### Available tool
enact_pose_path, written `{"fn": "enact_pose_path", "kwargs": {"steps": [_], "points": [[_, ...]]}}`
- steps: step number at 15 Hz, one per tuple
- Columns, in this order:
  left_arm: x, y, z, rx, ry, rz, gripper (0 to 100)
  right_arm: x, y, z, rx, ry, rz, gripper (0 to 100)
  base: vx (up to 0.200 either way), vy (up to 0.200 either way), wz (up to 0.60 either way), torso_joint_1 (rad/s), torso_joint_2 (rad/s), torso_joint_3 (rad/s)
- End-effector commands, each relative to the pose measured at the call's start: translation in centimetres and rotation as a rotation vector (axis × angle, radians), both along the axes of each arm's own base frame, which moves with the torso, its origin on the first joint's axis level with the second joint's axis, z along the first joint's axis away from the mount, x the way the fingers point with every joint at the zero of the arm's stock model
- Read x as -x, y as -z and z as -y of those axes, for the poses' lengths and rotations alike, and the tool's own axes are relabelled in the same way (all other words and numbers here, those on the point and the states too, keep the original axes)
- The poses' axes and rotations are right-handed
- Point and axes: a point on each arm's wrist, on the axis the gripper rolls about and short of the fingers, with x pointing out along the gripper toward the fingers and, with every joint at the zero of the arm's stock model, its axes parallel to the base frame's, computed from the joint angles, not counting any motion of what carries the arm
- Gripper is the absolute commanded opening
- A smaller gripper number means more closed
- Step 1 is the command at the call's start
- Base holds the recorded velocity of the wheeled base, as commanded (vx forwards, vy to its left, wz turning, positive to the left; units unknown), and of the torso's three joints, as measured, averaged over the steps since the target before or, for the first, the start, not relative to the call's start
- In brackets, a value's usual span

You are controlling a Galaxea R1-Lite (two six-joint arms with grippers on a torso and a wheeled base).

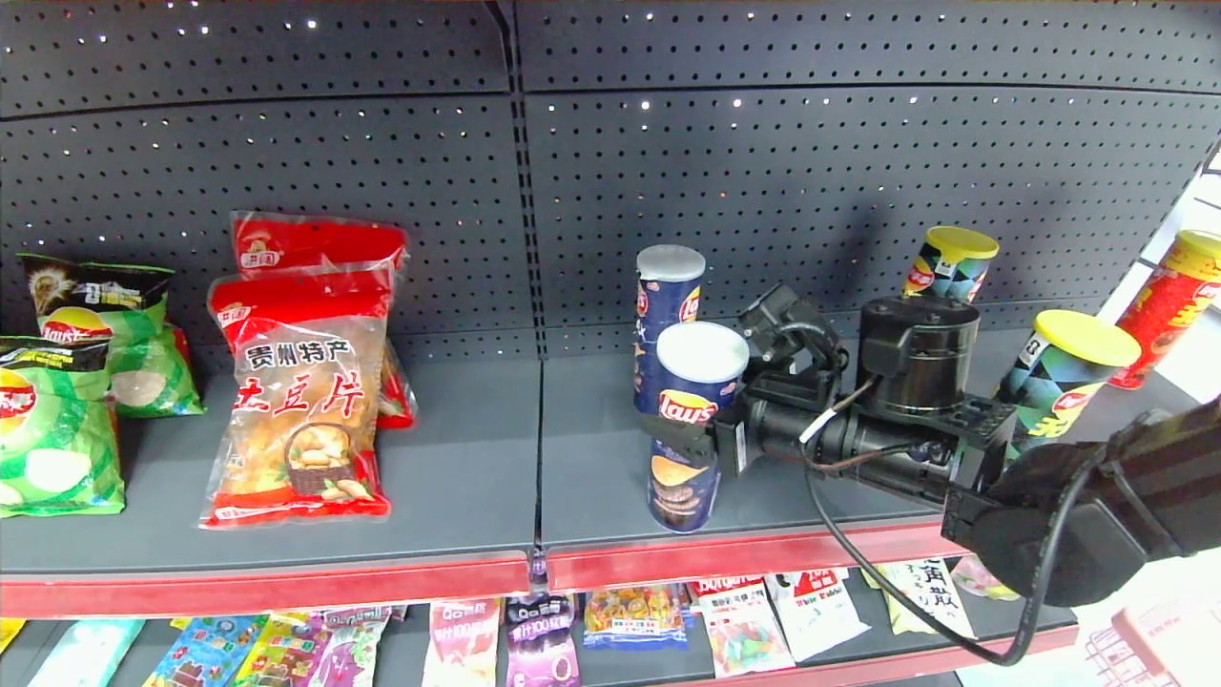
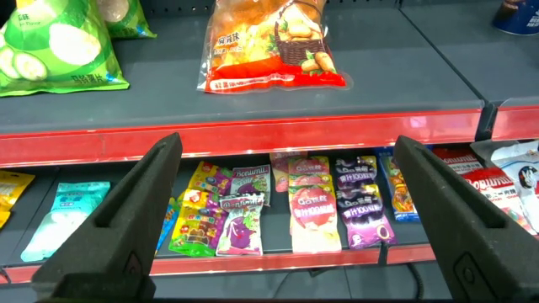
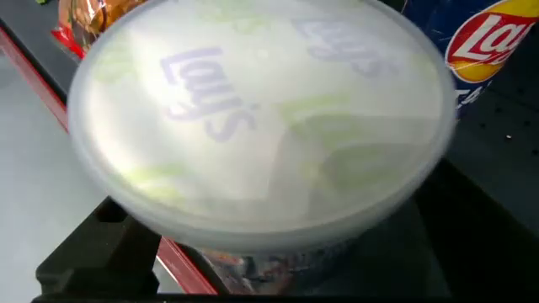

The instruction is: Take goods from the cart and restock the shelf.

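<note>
1. At the front edge of the upper shelf [image 1: 458, 477], the right gripper [image 1: 689, 441] is open around the middle of a blue chip can [image 1: 681, 491]; the can is upright, white lid on top, its base at or just above the shelf surface, and which of the two cannot be told.
2. Just behind it, a second blue can [image 1: 670, 286] stands nearer the back panel; the first can lines up in front of it, and the right gripper is about to close on that first can.
3. Farther along to the robot's right, two yellow-lidded cans [image 1: 1073, 367] and a red can [image 1: 1169, 305] stand on the same shelf; bare space lies between them and the blue pair, room for more stock.
4. On the robot's left, red bags [image 1: 300, 410] and green bags [image 1: 57, 429] fill that bay loosely.
5. Lower down, the left gripper [image 2: 286, 194] hangs wide open and empty before the lower shelf [image 2: 253, 261] of small sachets [image 2: 312, 210]; it looks free for the next item; how many goods remain to be brought cannot be judged.
</note>
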Motion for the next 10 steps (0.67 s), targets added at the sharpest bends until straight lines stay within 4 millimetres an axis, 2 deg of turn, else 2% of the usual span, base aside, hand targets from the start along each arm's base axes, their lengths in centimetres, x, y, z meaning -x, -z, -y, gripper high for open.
{"fn": "enact_pose_path", "kwargs": {"steps": [1,2,8,10], "points": [[-0.01,0.0,0.0,0.0,0.0,-0.001,100,-0.2,0.48,-0.22,0.004,-0.003,-0.006,100,0.0,0.0,0.0,0.0,0.0,0.0],[-0.01,0.0,0.0,0.0,0.0,-0.001,100,-0.31,0.64,-0.29,-0.003,-0.002,0.001,0,0.0,0.0,0.0,0.0,0.0,0.0],[-0.01,0.0,0.0,0.0,0.0,-0.001,100,-0.33,0.8,-0.07,-0.005,-0.003,-0.008,0,0.0,0.0,0.0,0.0,0.0,0.0],[-0.01,0.0,0.0,0.0,0.0,-0.001,100,-0.51,0.0,0.34,-0.024,-0.025,0.012,0,0.0,0.0,0.0,0.0,0.0,0.0]]}}
